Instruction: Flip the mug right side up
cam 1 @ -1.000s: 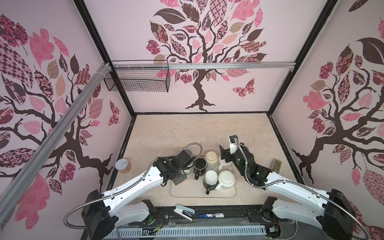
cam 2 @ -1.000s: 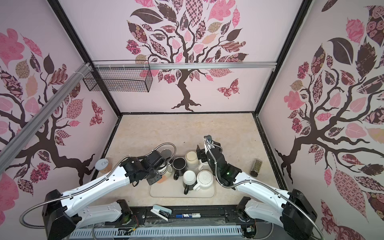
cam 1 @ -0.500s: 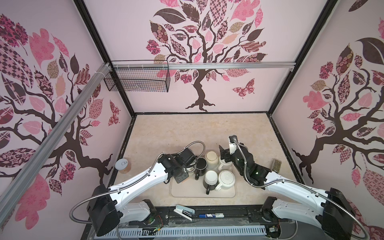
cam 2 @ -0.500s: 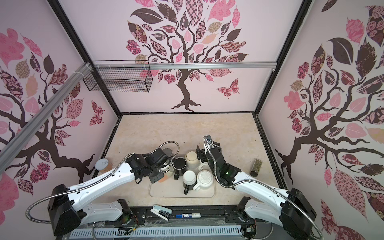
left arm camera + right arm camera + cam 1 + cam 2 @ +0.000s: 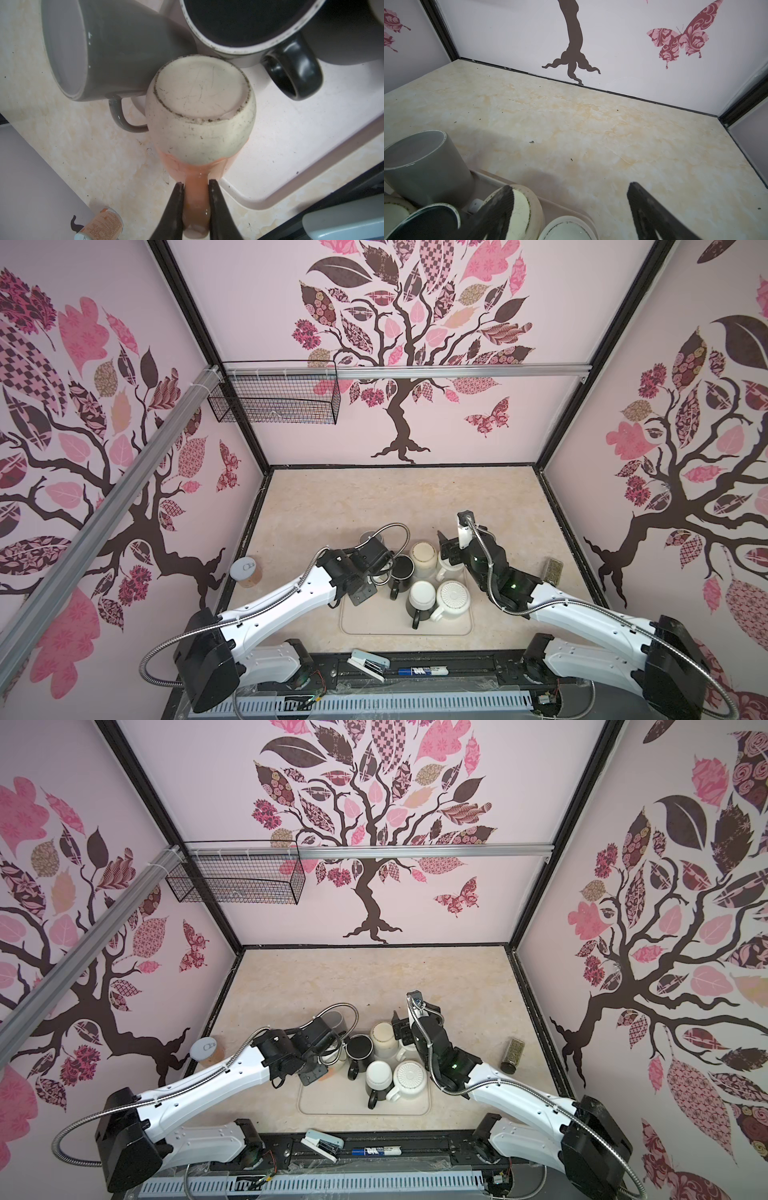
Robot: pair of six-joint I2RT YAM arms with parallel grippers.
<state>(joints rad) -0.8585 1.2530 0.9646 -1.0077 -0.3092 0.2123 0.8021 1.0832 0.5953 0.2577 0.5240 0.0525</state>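
Grip's on: the left hand (image 5: pixel 194 187) pinches the peach handle (image 5: pixel 196 197) of the bottom-up mug (image 5: pixel 200 116) at the tray (image 5: pixel 291 145) edge beside the grey mug (image 5: pixel 124 52), while the right hand (image 5: pixel 570 186) hangs spread, so next it should lift clear and roll the wrist over.

Compared with a second ago, the left arm's elbow block (image 5: pixel 208 668) sits farther toward 2 o'clock. In both top views the left gripper (image 5: pixel 194 182) and the mug (image 5: pixel 199 108) in it now stand slightly farther toward 2 o'clock, nearer the black mug (image 5: pixel 402 566). The cable loop (image 5: pixel 392 525) above the wrist is shifted the same way.
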